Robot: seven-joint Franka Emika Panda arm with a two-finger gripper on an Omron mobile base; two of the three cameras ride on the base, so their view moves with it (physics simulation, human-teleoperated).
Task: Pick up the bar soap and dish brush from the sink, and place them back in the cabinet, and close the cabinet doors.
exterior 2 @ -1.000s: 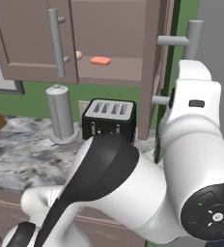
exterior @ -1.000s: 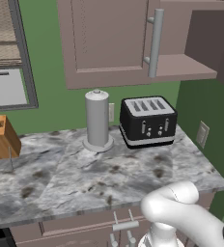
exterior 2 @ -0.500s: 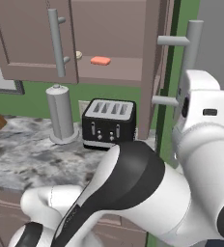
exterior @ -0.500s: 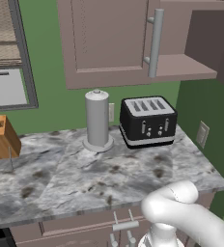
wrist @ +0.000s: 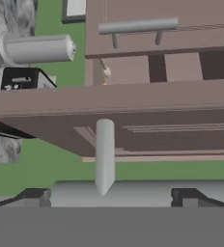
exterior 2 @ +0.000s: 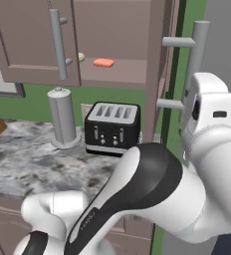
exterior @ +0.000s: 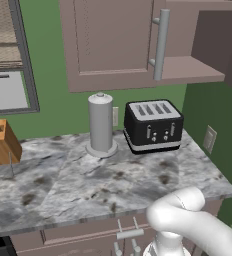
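The cabinet [exterior 2: 112, 30] hangs above the counter. Its left door [exterior: 108, 40] is shut and its right door [exterior 2: 157, 69] stands open, edge-on to the right base view. On the inner shelf lies the pink bar soap [exterior 2: 103, 63], and to its left the dish brush [exterior 2: 81, 57] peeks out with its cream head. My hand [exterior 2: 209, 107] is at the right door's long grey handle [exterior 2: 199, 60]. In the hand view my gripper [wrist: 111, 197] is open, with the handle bar [wrist: 133, 193] lying right at its fingertips [wrist: 34, 195]. The sink is out of view.
A black toaster [exterior: 153, 125] and a grey canister [exterior: 100, 125] stand on the marbled counter [exterior: 88, 185] under the cabinet. At the far left a wooden knife block [exterior: 0, 142] sits below a window. My arm's big elbow [exterior 2: 147, 184] bulks in front of the counter.
My arm's elbow has swung to the right in the right base view, and the hand has shifted slightly right and down along the right door's handle. The doors have not moved.
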